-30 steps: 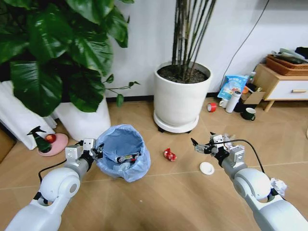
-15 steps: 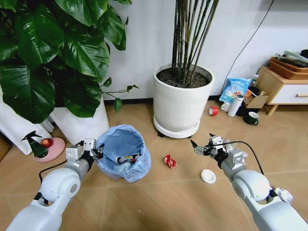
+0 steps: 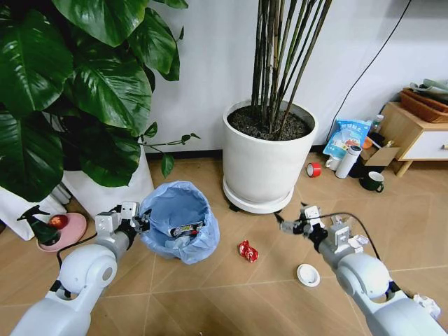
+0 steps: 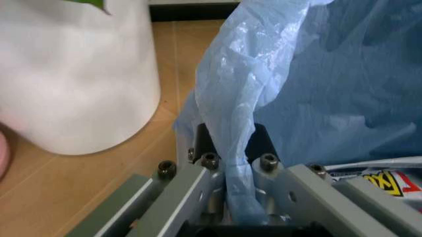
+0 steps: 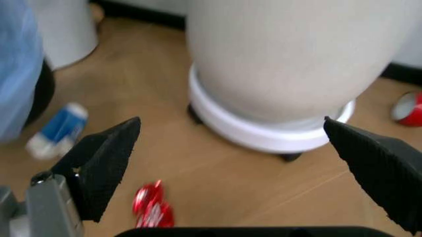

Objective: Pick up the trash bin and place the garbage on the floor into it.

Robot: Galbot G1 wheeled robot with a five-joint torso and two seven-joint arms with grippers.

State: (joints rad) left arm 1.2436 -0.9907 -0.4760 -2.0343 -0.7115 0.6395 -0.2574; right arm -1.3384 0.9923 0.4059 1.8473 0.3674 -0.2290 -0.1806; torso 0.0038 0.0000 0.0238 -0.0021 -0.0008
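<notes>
Bare floor (image 3: 273,262) surrounds the red wrapper (image 3: 246,250); the white planter (image 3: 266,164) crowds behind it.

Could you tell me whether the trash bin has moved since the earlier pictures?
Yes. Held by the left gripper, the trash bin has gone forward, toward the wall: the red wrapper, level with it before, now lies nearer the robot.

head view: up high, looking forward and down at the floor, big white bamboo pot (image 3: 269,162) dead centre

left wrist view: jammed right up against the trash bin (image 4: 316,84) bag rim

right wrist view: low, close, facing that pot's base (image 5: 290,74)

overlap: pot plus red wrapper (image 5: 150,206) in front of it, in head and right wrist views
</notes>
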